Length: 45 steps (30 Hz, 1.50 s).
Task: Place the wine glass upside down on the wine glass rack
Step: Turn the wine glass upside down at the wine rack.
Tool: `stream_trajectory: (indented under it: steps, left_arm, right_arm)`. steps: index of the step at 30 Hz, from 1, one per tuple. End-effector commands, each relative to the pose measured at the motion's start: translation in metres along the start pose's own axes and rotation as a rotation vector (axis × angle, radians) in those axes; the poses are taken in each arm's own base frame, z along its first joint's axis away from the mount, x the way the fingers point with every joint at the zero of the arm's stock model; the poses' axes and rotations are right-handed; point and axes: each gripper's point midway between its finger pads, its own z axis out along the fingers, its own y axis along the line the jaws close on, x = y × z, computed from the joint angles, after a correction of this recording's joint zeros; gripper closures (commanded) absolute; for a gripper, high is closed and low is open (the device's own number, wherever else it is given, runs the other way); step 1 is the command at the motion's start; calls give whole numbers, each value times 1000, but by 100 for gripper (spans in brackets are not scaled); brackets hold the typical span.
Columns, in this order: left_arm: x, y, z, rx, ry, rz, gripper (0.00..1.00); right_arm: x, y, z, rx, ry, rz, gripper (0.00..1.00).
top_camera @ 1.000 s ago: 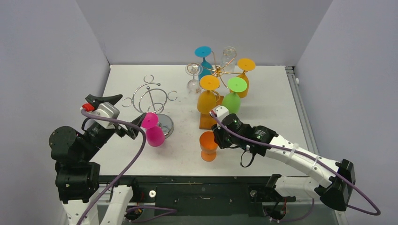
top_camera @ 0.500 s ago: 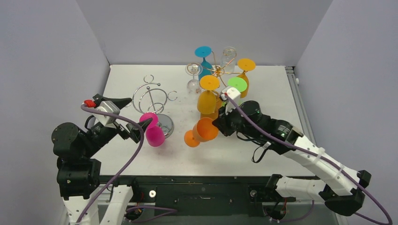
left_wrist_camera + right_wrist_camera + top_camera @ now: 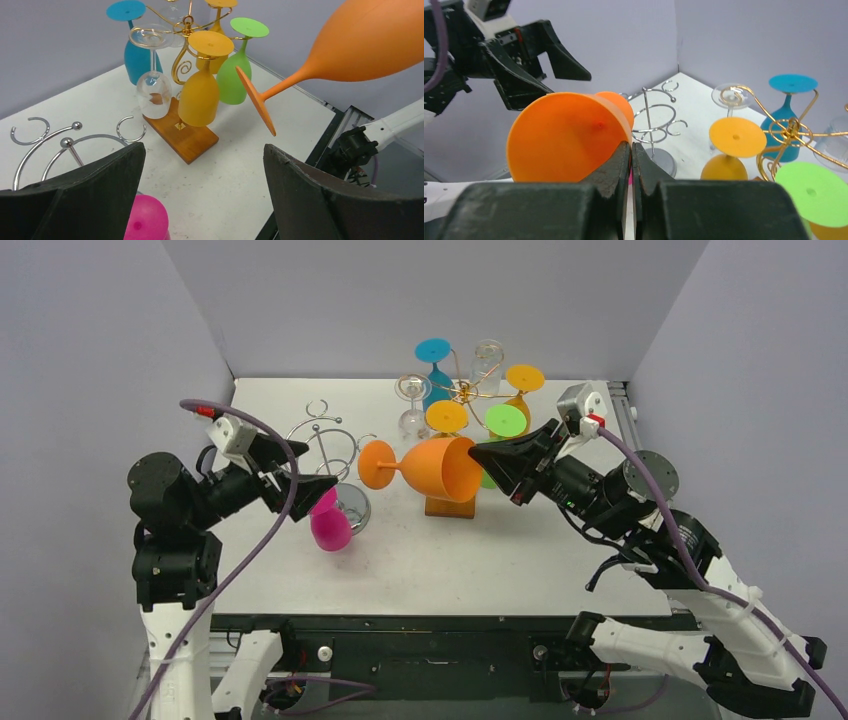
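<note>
From the top camera I see the orange wine glass in the air at the centre of the frame, lying on its side: foot to the left, mouth to the right. My right hand comes in from the right and pinches the rim of the bowl, jaws closed tight on the thin wall. In the picture the glass sits in front of the gold rack, where teal, clear, amber and green glasses hang foot-up over a wooden base. At centre left stands the silver rack with its ring hooks. My left hand hovers right at it, jaws spread wide and holding nothing. A pink glass is just below its lower finger, hanging foot-up from the silver rack.

The left wrist camera shows two black fingers far apart at the bottom corners. The orange glass fills the upper right, its foot pointing down-left, just above the right-hand finger's tip. The gold rack is at upper centre, the silver hooks at lower left, and the pink bowl peeks in at the bottom edge.

The right wrist camera looks into the orange glass's mouth at centre left. The fingers meet on its rim at bottom centre. The left hand is at upper left, with the silver rack behind the glass.
</note>
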Motion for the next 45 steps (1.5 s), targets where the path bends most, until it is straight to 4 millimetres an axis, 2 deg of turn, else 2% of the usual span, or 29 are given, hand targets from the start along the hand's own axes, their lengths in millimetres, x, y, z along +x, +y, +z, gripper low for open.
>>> stream_trajectory:
  steps: [1,4,11,16,20,22,26,29,31,33,36,40,43,45]
  left_arm:
    - [-28,-21,-1,90,-53,13,15]
    - [-26,-33,-5,141,-51,48,15]
    - [-28,-53,-10,238,-65,27,19]
    - [-29,-41,-1,228,-75,13,21]
    - [-39,-31,7,214,-92,7,28]
    - [-45,-29,10,218,-104,7,40]
    - [-53,-26,15,233,-113,9,76]
    - [-60,-27,13,229,-139,63,95]
    - [-67,-24,12,193,-163,130,99]
    - [-78,-14,12,121,-180,218,100]
    - [-107,9,9,-29,-225,399,100]
    - [-161,45,0,-266,-340,717,100]
    - [-199,76,-11,-472,-417,883,100]
    - [-215,96,-17,-592,-437,1017,100]
  right_arm:
    - [-44,15,2,-74,-186,7,100]
    - [-50,16,1,-81,-237,12,100]
    - [-47,22,18,-118,-251,40,100]
    - [-49,33,28,-166,-267,62,100]
    - [-46,38,31,-176,-263,62,100]
    - [-44,40,33,-179,-261,59,100]
    - [-39,42,34,-175,-258,45,100]
    - [-34,44,36,-176,-249,29,99]
    - [-28,42,38,-162,-229,23,77]
    - [-19,34,39,-122,-204,12,58]
    - [8,17,34,-52,-123,-22,41]
    - [39,-8,18,56,-48,-60,36]
    - [57,-22,6,115,-13,-68,36]
    - [65,-28,0,139,2,-71,35]
